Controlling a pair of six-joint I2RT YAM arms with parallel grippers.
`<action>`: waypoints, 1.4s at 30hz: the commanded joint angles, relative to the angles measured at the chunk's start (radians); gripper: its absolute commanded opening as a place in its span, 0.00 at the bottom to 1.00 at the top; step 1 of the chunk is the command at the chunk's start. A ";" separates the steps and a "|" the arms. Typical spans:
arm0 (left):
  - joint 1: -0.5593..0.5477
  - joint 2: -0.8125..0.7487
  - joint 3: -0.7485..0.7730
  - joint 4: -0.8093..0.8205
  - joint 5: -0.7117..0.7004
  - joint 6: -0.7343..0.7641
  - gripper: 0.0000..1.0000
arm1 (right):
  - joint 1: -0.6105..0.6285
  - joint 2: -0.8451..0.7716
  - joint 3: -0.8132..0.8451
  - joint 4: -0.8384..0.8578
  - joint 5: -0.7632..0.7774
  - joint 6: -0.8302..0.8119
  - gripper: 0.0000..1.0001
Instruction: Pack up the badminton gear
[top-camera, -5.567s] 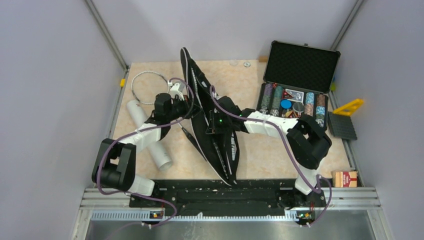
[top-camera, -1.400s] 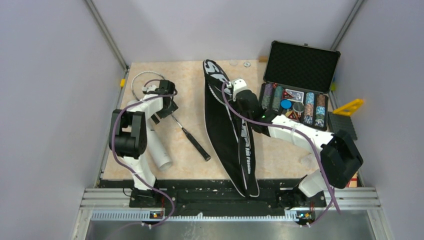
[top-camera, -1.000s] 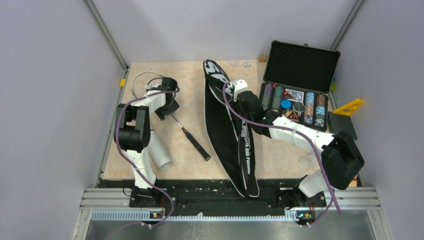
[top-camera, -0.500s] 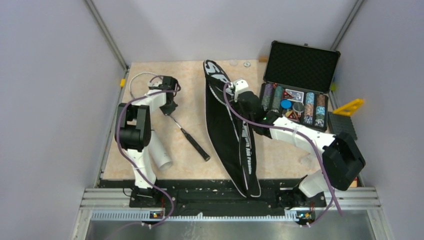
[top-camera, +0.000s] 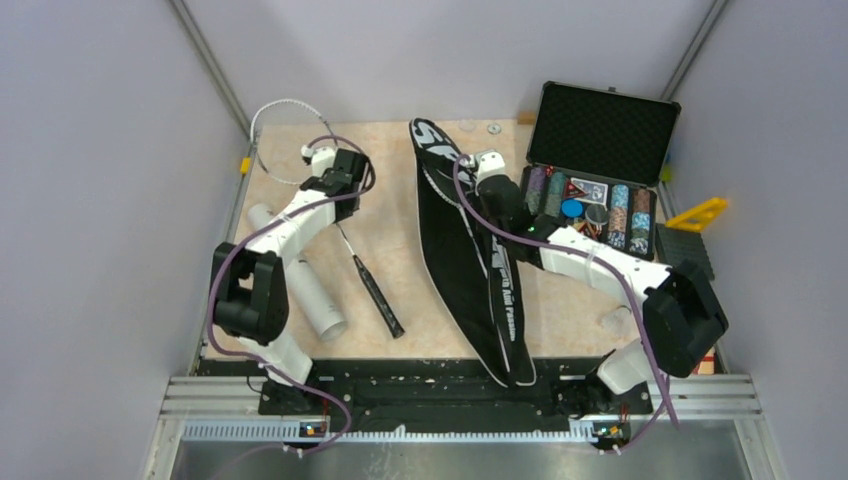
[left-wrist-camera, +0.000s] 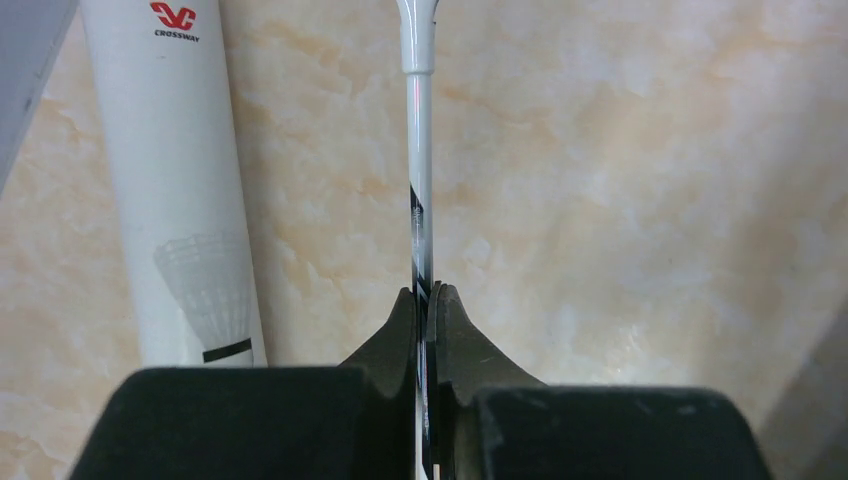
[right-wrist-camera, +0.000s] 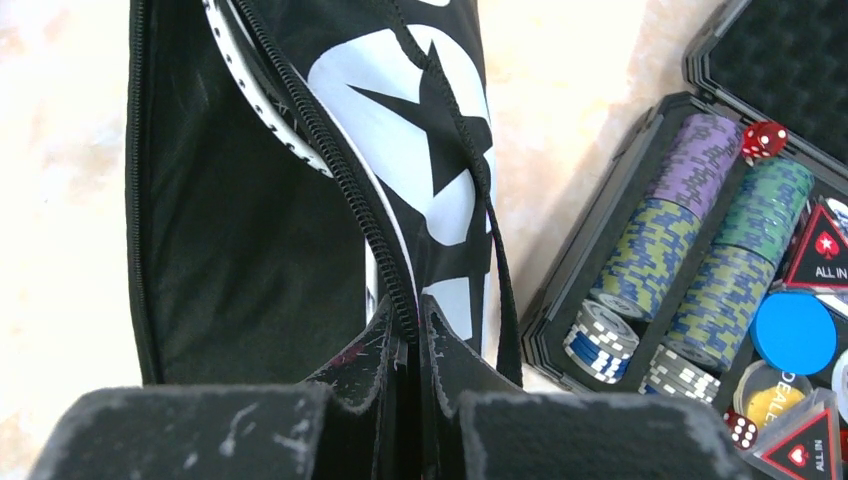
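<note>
Listing contents with the bag (top-camera: 470, 260) as reference: long, black, white-lettered, lying lengthwise on the table (top-camera: 400, 160) from the far edge to the near edge, its zipper open along the side. Right gripper (right-wrist-camera: 408, 305): my fingers pressed together on the bag's zipper edge near its far, wide end, with the flap drawn up between them. Second racket frame (right-wrist-camera: 265, 110): a white rim showing inside the open bag, just behind the zipper teeth. Left gripper (left-wrist-camera: 427, 295): left of the bag and well apart from it, my fingers clamped on the thin shaft of a racket (top-camera: 375, 290). That racket runs slantwise left of the bag, black handle toward the near edge, white head out past the table's far left corner; whether the handle end touches the table I cannot tell. Tube (top-camera: 305, 290): white, cylindrical, lying on its side farther left of the bag than the racket, beside the shaft in my left wrist view, with a shuttlecock printed on its wall. Chip case (top-camera: 600, 150): black, lid open, just right of the bag's far end, with stacks of coloured chips and red dice inside.
</note>
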 joint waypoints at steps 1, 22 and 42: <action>-0.105 -0.074 -0.019 -0.037 -0.142 0.032 0.00 | -0.040 0.030 0.126 0.017 0.056 0.060 0.00; -0.471 -0.434 -0.246 0.002 0.027 0.017 0.00 | -0.103 0.265 0.474 -0.082 0.211 0.349 0.00; -0.691 -0.051 -0.024 -0.152 -0.186 0.016 0.00 | -0.105 0.334 0.450 -0.013 0.009 0.342 0.00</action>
